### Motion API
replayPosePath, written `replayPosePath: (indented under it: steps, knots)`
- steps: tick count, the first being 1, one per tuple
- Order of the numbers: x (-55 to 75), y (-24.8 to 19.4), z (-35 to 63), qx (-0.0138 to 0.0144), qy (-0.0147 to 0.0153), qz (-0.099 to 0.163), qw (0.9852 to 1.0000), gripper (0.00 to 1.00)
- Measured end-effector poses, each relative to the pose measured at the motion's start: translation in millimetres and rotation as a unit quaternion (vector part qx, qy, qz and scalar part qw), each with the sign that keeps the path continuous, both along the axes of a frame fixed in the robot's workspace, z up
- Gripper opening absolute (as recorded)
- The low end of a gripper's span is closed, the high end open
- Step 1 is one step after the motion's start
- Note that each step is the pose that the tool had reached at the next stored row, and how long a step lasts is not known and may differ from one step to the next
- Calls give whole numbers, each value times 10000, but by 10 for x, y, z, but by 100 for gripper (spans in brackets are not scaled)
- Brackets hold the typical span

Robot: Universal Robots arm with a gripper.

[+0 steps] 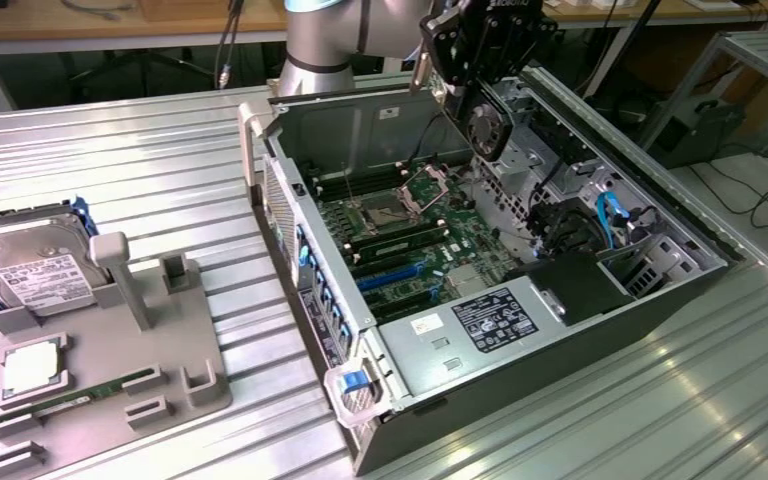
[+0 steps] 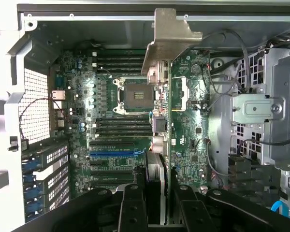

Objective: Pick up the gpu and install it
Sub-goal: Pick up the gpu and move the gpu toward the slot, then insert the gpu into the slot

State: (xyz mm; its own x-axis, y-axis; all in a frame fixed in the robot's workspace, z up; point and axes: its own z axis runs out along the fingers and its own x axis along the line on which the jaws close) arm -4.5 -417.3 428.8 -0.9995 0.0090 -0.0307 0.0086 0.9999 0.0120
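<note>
Gripper, clamped narrowly on the gpu, hangs it edge-down over a corner of the open computer case, apparently so its connector faces the motherboard.

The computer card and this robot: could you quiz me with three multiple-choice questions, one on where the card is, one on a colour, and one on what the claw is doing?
1. Where is the gpu?
A. Plugged in and seated
B. Hanging over the open computer case
C. On the floor

2. What colour is the gpu's bracket?
A. Red
B. Green
C. Silver

3. What state is the gripper in?
A. Shut on the gpu
B. Open and empty
C. Half open, touching nothing

Answers:
1 B: the exterior view shows the card up above the case, clear of the motherboard.
2 C: the metal plate at the card's end is bare silver.
3 A: the wrist view shows the card's edge clamped between the fingers.
</note>
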Motion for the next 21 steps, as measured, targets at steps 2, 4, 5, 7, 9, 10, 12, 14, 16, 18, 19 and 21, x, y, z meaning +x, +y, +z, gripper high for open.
replayPosePath:
  steps: [2,4,5,7,9,10,12,14,16,18,19,21]
  knots:
    - [0,0,0,0,0,0,10000,27]
    - [0,0,0,0,0,0,10000,27]
    - [0,0,0,0,0,0,10000,27]
    - [0,0,0,0,0,0,10000,27]
    - [0,0,0,0,0,0,10000,27]
    - [0,0,0,0,0,0,10000,27]
    - [0,0,0,0,0,3,10000,27]
    - [0,0,0,0,0,44,10000,27]
    - [0,0,0,0,0,119,9999,27]
    - [0,0,0,0,0,217,9998,27]
    - [0,0,0,0,0,324,9995,27]
    - [0,0,0,0,0,419,9991,27]
